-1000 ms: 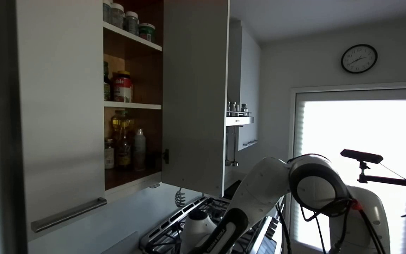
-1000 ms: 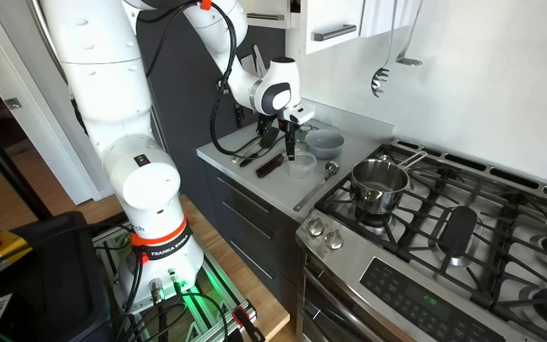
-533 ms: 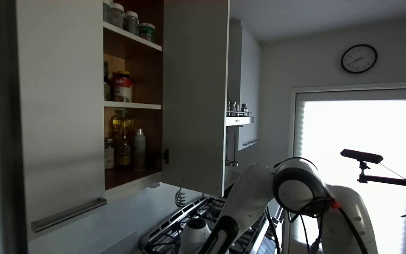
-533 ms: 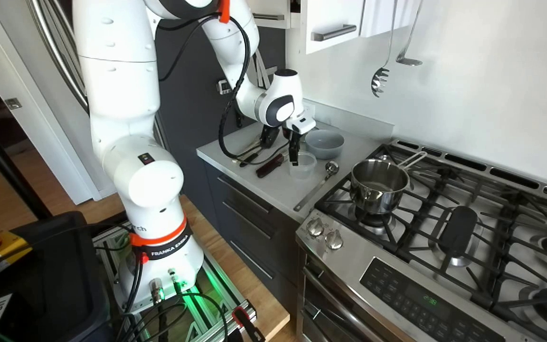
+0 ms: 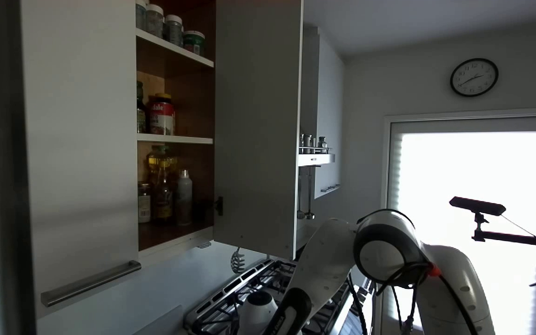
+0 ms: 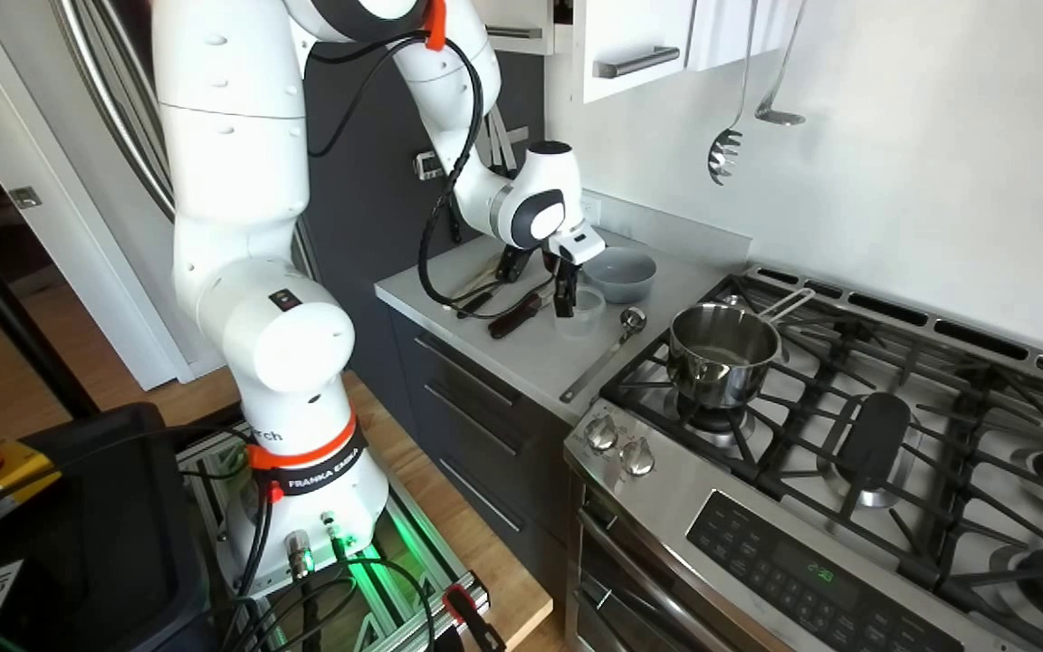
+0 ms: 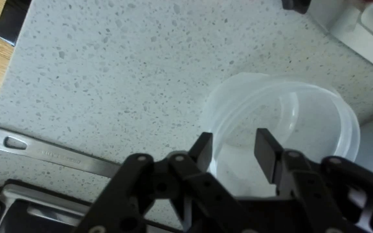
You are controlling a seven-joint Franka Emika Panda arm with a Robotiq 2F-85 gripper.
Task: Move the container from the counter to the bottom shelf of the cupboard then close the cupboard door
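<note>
— Please tell me, in which state is the claw point(image 7: 234, 139)?

— Its two fingers point(image 7: 202, 149) are spread, with a clear gap between them. In an exterior view it points down to the counter point(image 6: 531, 358).

— And the container point(image 7: 309, 119), where is it?

— It stands upright on the counter, directly at the claw. In the wrist view a piece of its clear rim appears inside the gap, and the larger part lies to the right of this and beyond. Whether a finger touches the plastic, I cannot tell.

— Which things are the neighbours of the claw?

— In the wrist view a metal spoon handle point(image 7: 53, 153) lies to its left. In an exterior view a grey bowl point(image 6: 621, 288) is just behind the claw and to its right, a dark brown handle point(image 6: 514, 317) is near on its left, and a steel pot point(image 6: 716, 380) stands farther to the right, on the gas hob point(image 6: 779, 453).

— What about the cupboard point(image 5: 196, 107)?

— It is higher than the claw and well apart from it. In an exterior view the cupboard door point(image 5: 256, 130) stands open, and several bottles point(image 5: 163, 200) are standing on the bottom shelf point(image 5: 156, 236).
</note>
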